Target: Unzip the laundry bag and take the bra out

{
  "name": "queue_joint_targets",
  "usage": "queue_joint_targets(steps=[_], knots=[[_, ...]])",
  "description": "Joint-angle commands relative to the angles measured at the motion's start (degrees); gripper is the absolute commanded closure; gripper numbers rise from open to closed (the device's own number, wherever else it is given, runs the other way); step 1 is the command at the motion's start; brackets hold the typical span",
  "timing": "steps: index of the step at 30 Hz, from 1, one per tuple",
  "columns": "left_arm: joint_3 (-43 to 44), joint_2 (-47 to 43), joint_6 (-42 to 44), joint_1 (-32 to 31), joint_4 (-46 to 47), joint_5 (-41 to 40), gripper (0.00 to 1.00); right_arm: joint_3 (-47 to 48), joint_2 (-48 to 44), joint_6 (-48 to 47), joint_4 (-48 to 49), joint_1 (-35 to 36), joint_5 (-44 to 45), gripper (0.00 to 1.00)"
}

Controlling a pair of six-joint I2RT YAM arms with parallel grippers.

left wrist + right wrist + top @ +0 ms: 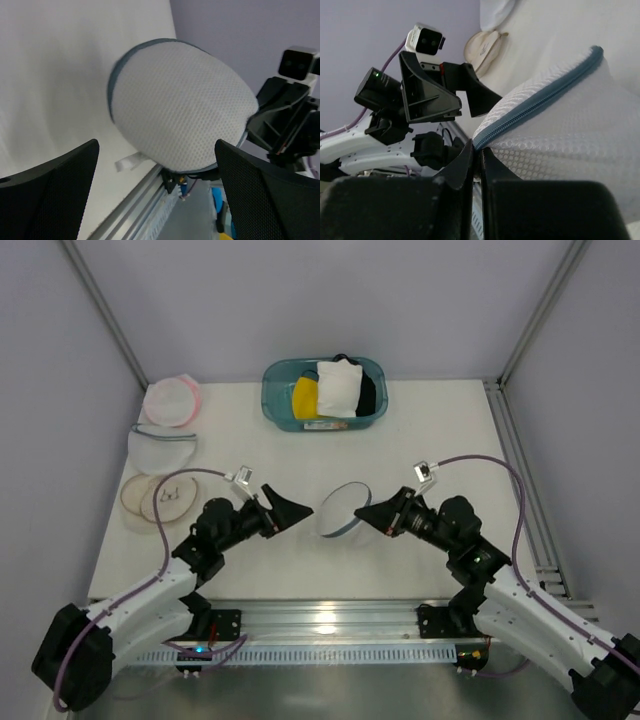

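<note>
The laundry bag [338, 510], a round white mesh pouch with a grey-blue zipper rim, stands tilted on edge above the middle of the table. My right gripper [363, 513] is shut on its rim from the right. In the right wrist view the fingertips [470, 152] pinch the zipper band where it runs up across the bag [560, 135]. My left gripper [300, 510] is open just left of the bag, apart from it. In the left wrist view the bag's dome [175, 100] fills the space ahead of the spread left gripper [156, 150]. The bra is hidden.
A teal bin [272, 405] at the back holds a yellow garment [305, 397] and a white pad [338, 388]. A pink-rimmed pouch [170, 400], another mesh pouch [162, 447] and a beige-rimmed pouch [160, 500] lie at the left. An aluminium rail [320, 618] runs along the near edge.
</note>
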Motion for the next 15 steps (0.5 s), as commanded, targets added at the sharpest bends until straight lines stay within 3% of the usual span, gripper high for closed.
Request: queue_joint_targets(steps=[1, 4, 8, 15], knots=[[-0.97, 7.61, -6.87, -0.19, 18.51, 8.90, 0.01, -4.60, 0.60, 9.03, 18.39, -1.83, -12.27, 0.96], [-0.89, 16.92, -14.43, -0.19, 31.08, 13.48, 0.00, -7.15, 1.48, 11.94, 28.93, -3.50, -17.27, 0.96], [-2.38, 24.60, -20.77, -0.10, 46.38, 13.50, 0.01, -8.03, 0.52, 13.70, 32.56, -6.48, -21.68, 0.96], [-2.03, 27.25, -20.16, -0.01, 43.77, 13.15, 0.00, -9.00, -3.78, 18.27, 37.66, -13.08, -29.24, 0.96]])
